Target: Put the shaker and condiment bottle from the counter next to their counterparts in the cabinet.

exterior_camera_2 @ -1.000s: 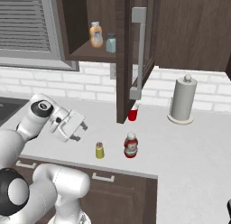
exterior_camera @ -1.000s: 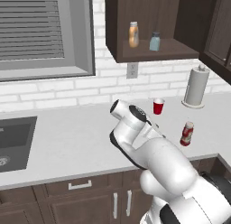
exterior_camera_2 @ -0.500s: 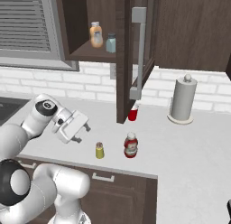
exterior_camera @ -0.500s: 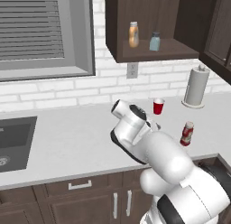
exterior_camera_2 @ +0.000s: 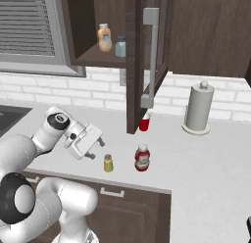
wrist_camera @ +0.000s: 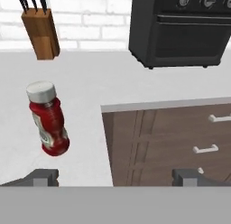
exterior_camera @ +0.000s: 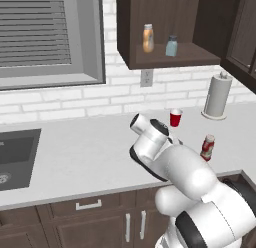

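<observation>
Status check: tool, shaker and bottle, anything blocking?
Tool open, empty, just left of shaker. Shaker and condiment bottle upright on counter. Nothing between tool and shaker.

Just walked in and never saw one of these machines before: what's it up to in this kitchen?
It is tidying. The white arm's gripper hangs with its jaws open, holding nothing, just above the counter beside a small yellow-green shaker and a red condiment bottle. Both stand near the counter's front edge. Up in the open cabinet sit an orange bottle and a pale blue-grey shaker, where the two belong. Nothing is picked up yet.
</observation>
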